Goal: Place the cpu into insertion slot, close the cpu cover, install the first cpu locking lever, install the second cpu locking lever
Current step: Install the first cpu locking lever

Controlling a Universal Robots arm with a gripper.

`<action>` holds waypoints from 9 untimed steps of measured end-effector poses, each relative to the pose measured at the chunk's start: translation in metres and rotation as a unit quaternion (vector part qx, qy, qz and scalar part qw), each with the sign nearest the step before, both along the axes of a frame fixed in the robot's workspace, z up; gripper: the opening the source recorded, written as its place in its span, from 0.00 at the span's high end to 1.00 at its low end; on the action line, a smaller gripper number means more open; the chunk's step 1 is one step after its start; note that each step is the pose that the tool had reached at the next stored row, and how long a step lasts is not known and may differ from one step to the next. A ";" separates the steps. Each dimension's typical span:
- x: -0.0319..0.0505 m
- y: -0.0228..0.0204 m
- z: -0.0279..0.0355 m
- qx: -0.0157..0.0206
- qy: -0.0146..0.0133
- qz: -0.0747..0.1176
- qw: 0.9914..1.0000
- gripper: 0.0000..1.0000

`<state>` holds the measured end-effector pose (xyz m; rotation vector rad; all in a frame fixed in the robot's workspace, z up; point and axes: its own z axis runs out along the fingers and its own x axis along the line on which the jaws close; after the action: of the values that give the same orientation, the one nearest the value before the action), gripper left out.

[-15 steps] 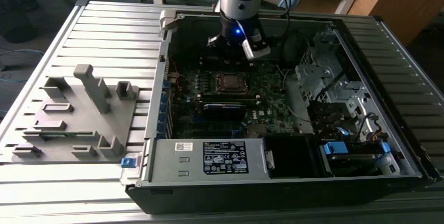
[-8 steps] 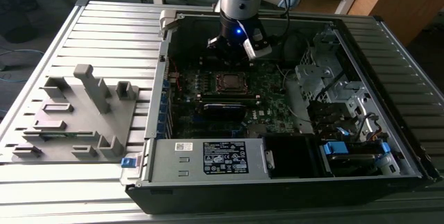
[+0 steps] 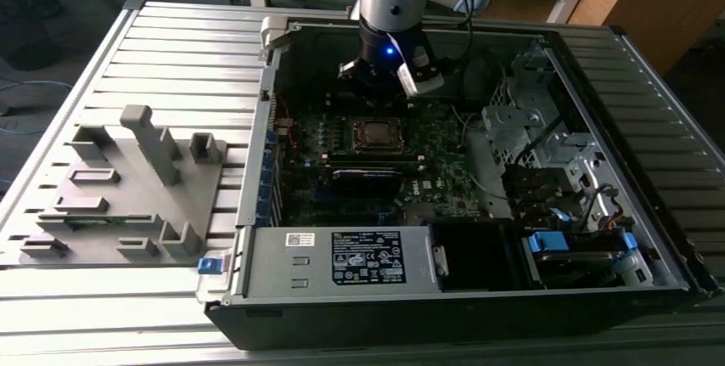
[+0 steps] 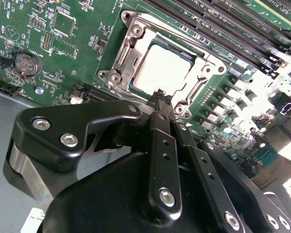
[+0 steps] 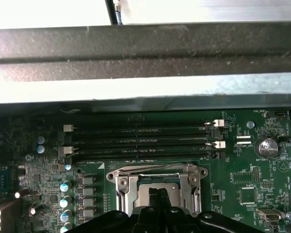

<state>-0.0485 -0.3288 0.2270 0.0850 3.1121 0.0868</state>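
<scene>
The cpu (image 4: 161,70) lies flat in the insertion slot (image 3: 374,134), its pale silvery face showing through the window of the cpu cover (image 4: 128,46). The cover lies down flat over it. In the first wrist view the cpu cover (image 5: 123,187) frames the cpu (image 5: 145,194) just under my fingertips. My gripper (image 4: 158,94) hangs close above the socket's edge with its black fingers (image 4: 160,141) pressed together and nothing between them. A thin metal lever (image 4: 194,91) runs along one side of the socket. In the exterior view my gripper (image 3: 379,86) sits just behind the socket.
The motherboard (image 3: 442,158) lies inside an open computer case (image 3: 544,43) with tall walls. Long memory slots (image 5: 140,138) run beside the socket. A power supply (image 3: 340,256) and drive bays (image 3: 544,145) crowd the case's near and right sides. A grey fixture plate (image 3: 125,188) stands outside at the exterior view's left.
</scene>
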 end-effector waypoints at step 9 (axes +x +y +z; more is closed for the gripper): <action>0.0076 0.0000 0.0000 0.000 0.000 -0.001 1.000 0.90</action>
<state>-0.0409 -0.3289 0.2270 0.0878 3.1123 0.0856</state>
